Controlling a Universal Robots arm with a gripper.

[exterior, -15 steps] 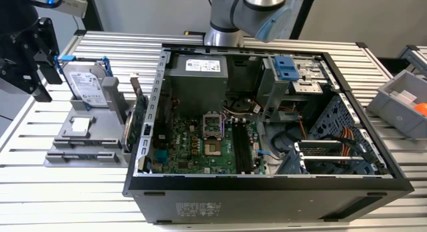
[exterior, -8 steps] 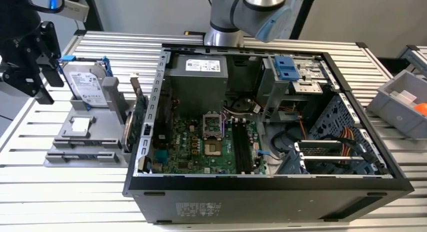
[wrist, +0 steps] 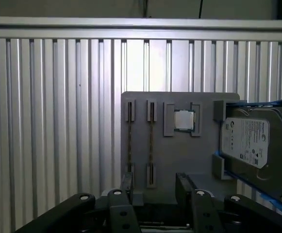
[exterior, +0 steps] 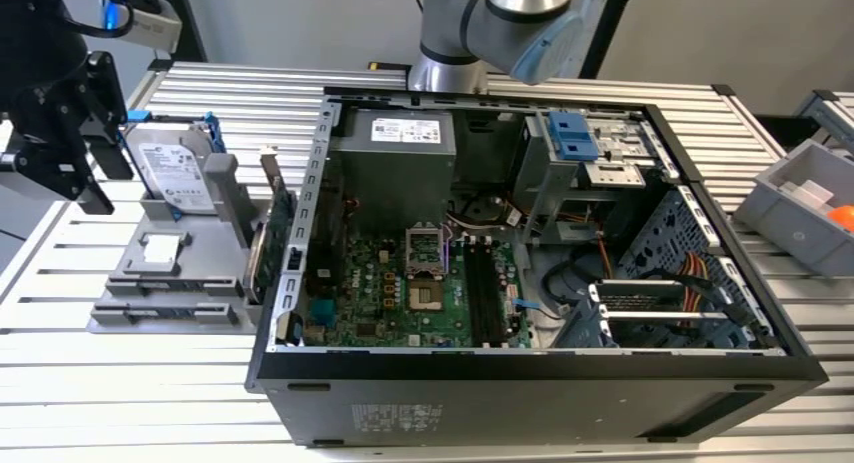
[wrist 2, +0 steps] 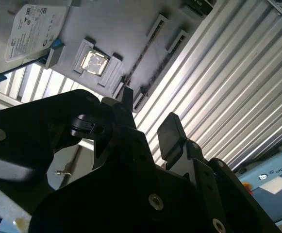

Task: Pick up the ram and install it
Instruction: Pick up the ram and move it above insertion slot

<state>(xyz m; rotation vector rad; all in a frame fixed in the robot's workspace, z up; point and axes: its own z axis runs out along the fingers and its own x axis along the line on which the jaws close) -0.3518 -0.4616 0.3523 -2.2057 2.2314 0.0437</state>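
Jaws spread wide and empty, the robot arm's black gripper (wrist: 155, 188) hangs above the gray parts holder (wrist: 172, 160) on the ribbed metal worktop (wrist: 48, 126). The ram (wrist: 151, 138), a slim dark stick on edge in the holder's slots, lies in line with the gap between the fingers, untouched. A second stick (wrist: 130, 138) stands just beside it. A square processor (wrist: 183, 120) and a silver hard drive (wrist: 252, 141) in a blue frame share the holder, which sits near the worktop's edge on the exterior view's left, beside the open computer case (exterior: 534, 368).
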